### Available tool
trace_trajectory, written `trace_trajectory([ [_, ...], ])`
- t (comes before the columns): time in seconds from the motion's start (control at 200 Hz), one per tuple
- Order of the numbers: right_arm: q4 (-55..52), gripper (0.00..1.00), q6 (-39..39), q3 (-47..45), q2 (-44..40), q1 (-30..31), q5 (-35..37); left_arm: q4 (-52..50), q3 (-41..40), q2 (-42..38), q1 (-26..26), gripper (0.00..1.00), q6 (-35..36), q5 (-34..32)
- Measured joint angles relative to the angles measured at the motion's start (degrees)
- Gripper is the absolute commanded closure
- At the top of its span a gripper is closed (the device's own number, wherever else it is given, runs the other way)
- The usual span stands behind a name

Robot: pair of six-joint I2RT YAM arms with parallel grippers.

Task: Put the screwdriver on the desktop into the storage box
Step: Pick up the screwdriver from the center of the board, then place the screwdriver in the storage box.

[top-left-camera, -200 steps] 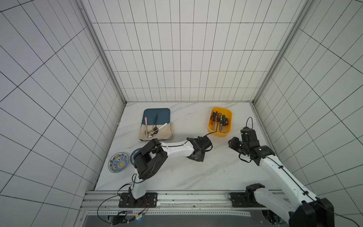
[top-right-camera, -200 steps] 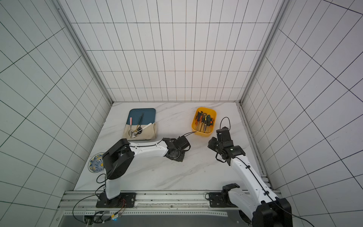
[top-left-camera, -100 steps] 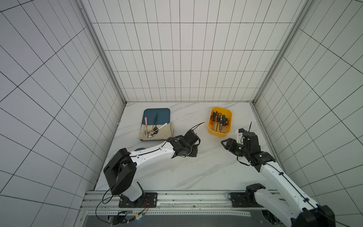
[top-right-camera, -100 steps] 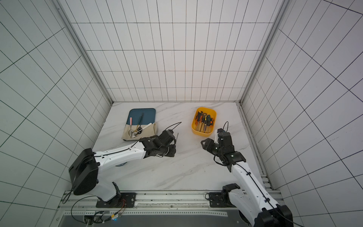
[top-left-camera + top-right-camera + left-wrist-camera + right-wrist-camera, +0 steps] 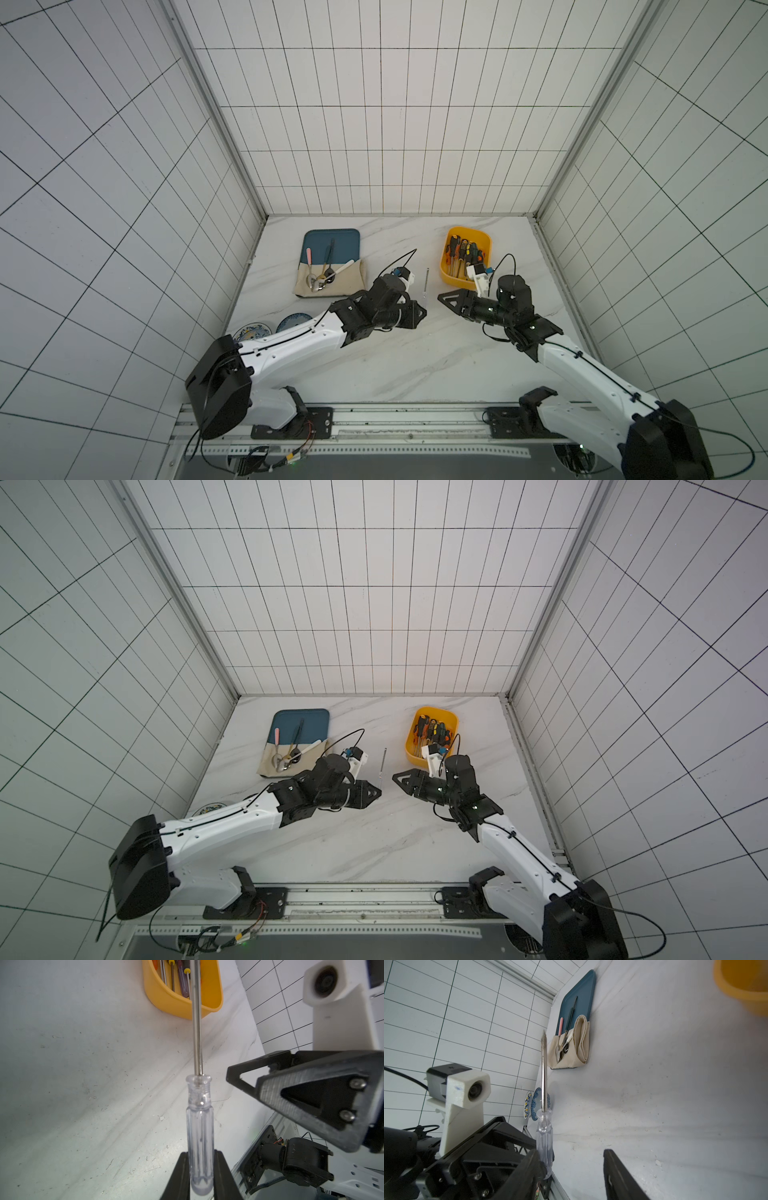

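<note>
Left jaws clamp screwdriver (image 5: 200, 1136) | right jaws parted, near storage box (image 5: 176, 1004)

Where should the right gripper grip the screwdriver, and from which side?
Probably grip the screwdriver on its bare handle by the collar, from the side facing the right gripper: the left gripper clamps the butt, and the shaft is thin and smooth.

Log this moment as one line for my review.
left hand: shut on screwdriver handle | right hand: open beside it, not gripping | screwdriver: above desktop, outside storage box | storage box: holds other screwdrivers
</note>
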Motion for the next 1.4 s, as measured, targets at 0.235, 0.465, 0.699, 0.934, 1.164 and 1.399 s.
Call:
trace_trajectory([
  [0.235,4.07,0.49,0.98,0.52,2.25,2.14,-2.8,4.09,-1.25,-1.75,0.04,1.0,-0.72,1.9],
  [0.465,7.45,0.51,1.81,0.74,2.89,3.41,-4.63,6.82,-2.05,-1.79,0.17,1.0,-1.01,3.78],
  [0.699,9.62,0.72,3.19,1.2,3.91,3.87,-5.09,8.66,-2.91,-1.81,0.15,1.0,-1.25,4.96],
  [0.934,10.82,0.96,4.04,1.49,4.22,4.04,-5.31,10.03,-3.54,-1.92,0.13,1.0,-1.49,5.14],
  [1.164,7.54,0.98,2.58,2.84,4.46,4.02,-3.3,8.9,-3.74,-2.27,0.2,0.52,-2.25,3.93],
  [1.399,-1.38,0.98,-1.25,8.35,6.45,1.68,0.81,2.6,-6.14,-7.74,1.42,0.46,-3.37,-0.5],
])
